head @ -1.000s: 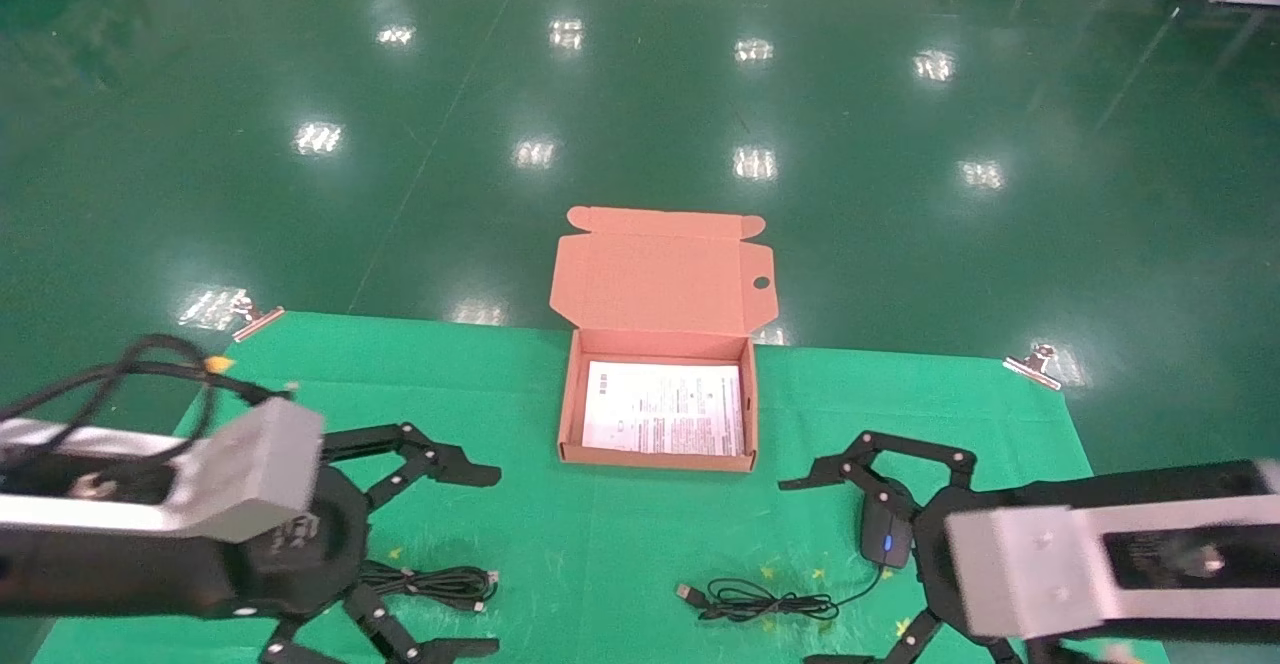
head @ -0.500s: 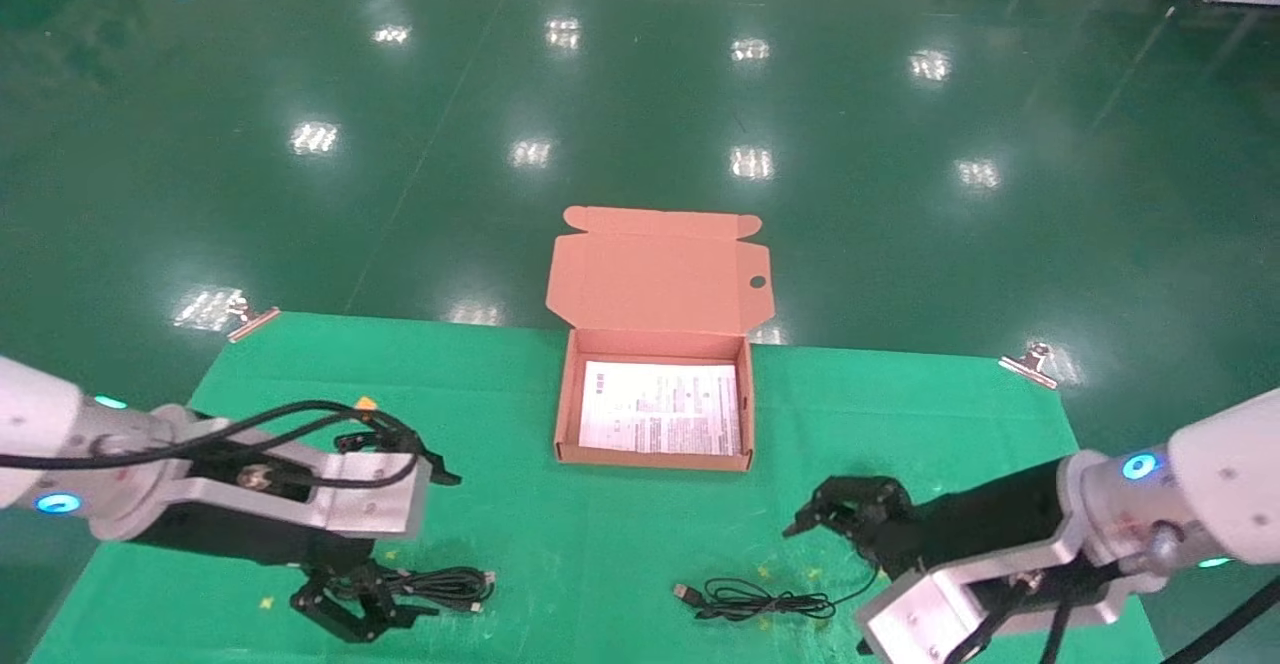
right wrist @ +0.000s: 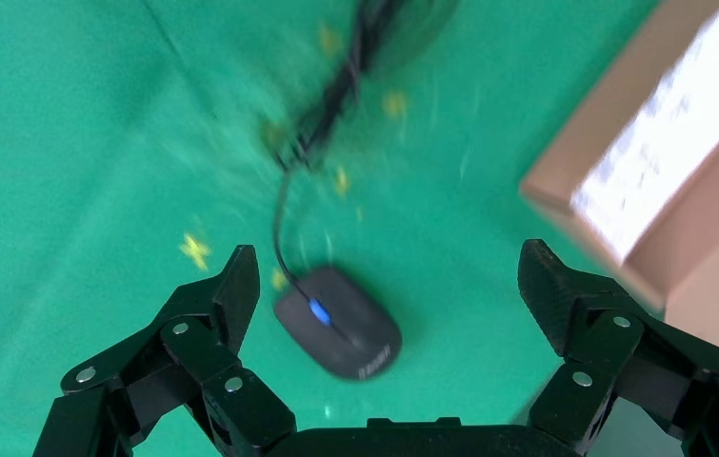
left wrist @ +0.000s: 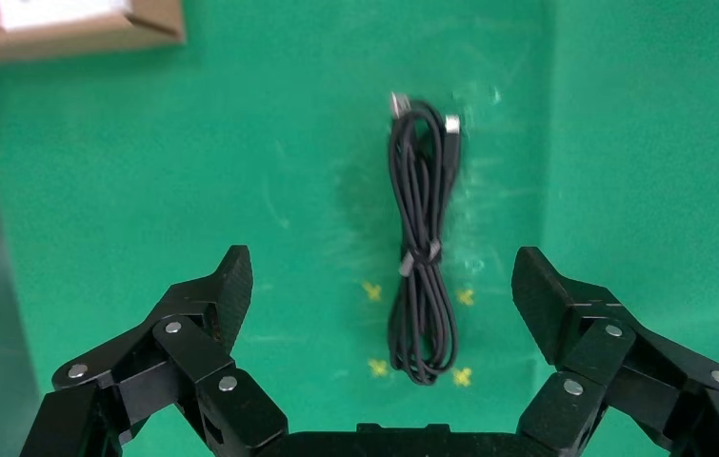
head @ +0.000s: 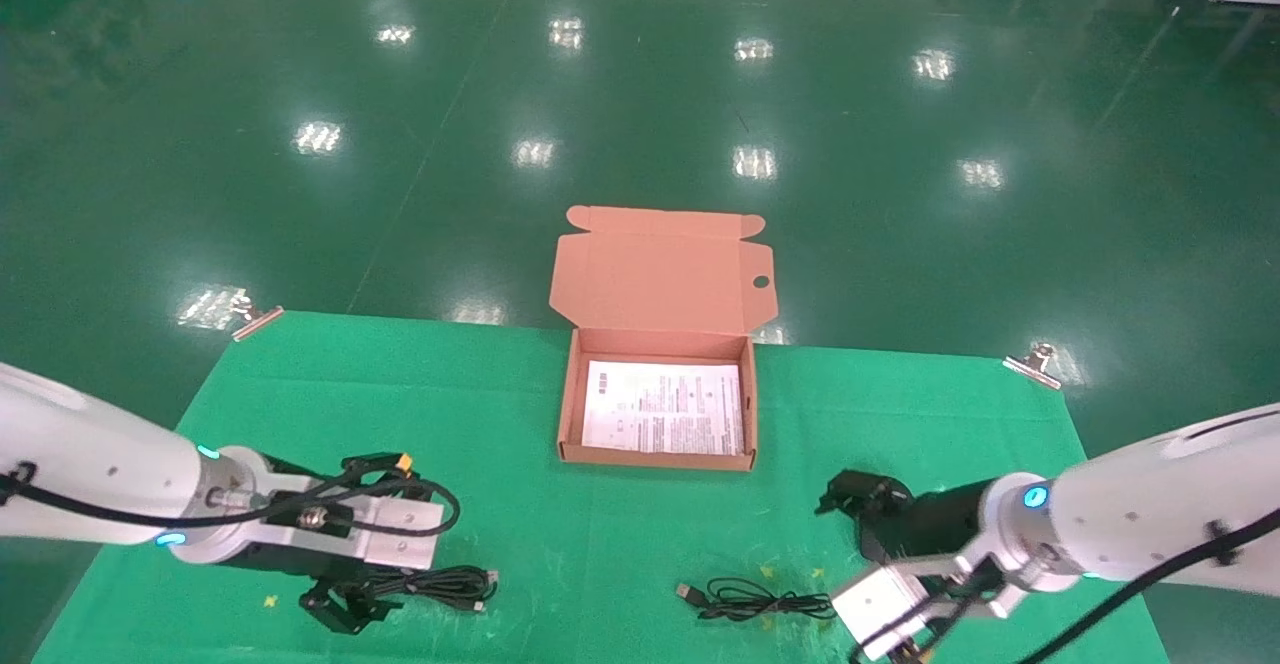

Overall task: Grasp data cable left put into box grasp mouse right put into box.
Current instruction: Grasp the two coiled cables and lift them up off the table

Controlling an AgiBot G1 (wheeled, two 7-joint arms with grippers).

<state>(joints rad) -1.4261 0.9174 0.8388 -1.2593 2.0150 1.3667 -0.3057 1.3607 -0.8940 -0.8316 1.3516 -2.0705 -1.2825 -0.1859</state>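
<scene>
Nothing is packed yet: the box [head: 657,414] at the far middle of the green mat [head: 520,394] holds only a printed sheet [head: 664,420]. The data cable [left wrist: 422,249] lies near left and the mouse [right wrist: 340,322] near right, both on the mat. My left gripper [left wrist: 381,297] hangs spread wide astride the cable, touching nothing. My right gripper [right wrist: 389,297] gapes equally wide over the mouse, empty.

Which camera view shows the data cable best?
The left wrist view: the whole data cable lies between the open left tool. The head view shows only part of it beside the arm; the right wrist view shows none.
</scene>
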